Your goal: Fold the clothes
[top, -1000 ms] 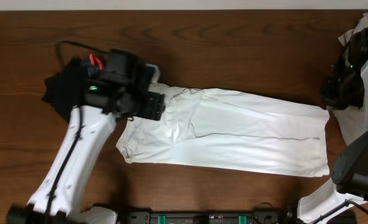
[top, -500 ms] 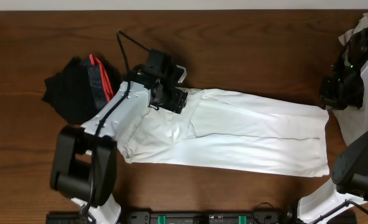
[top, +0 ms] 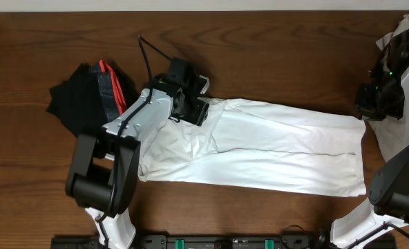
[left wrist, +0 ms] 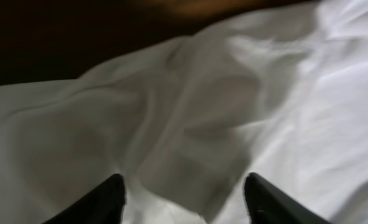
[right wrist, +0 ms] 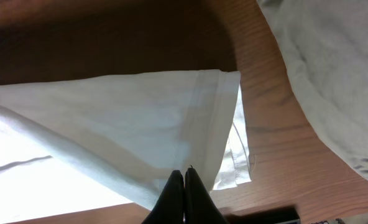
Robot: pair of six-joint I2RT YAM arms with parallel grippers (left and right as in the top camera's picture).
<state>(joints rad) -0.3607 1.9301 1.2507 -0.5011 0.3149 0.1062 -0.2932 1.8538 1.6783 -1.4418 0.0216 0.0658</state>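
Overhead: plain white short-sleeved T-shirt, soft cotton, folded into a long narrow strip, flat on the dark brown wooden desk. The strip runs from about 9 o'clock of desk centre across to 3 o'clock, drooping slightly toward 4 o'clock at the far end. Its left end is rumpled, with creases and a small raised fold; the rest is smooth

Left jaws: at the shirt's 10 o'clock corner, over the rumpled end. Wrist view shows the two dark fingertips standing well apart, moderately wide, with white cloth filling the gap and dark wood beyond it at the top. A puckered ridge of fabric sits between the tips toward 12 o'clock. Nothing clamped; cannot tell whether the tips press on the cloth

Right jaws: at the desk's 3 o'clock side, just off the shirt's right end. Tips pressed together to a point, no gap. The shirt's hemmed end lies below them, spreading from 9 o'clock round to 1 o'clock; cannot tell whether any cloth is pinched

Black garment with a grey-and-red band: heaped at 9 to 10 o'clock of the desk, just beside the left arm, apart from the shirt

Pale beige-grey cloth: lying at 2 o'clock of the right jaws, bare wood between it and the shirt's hem
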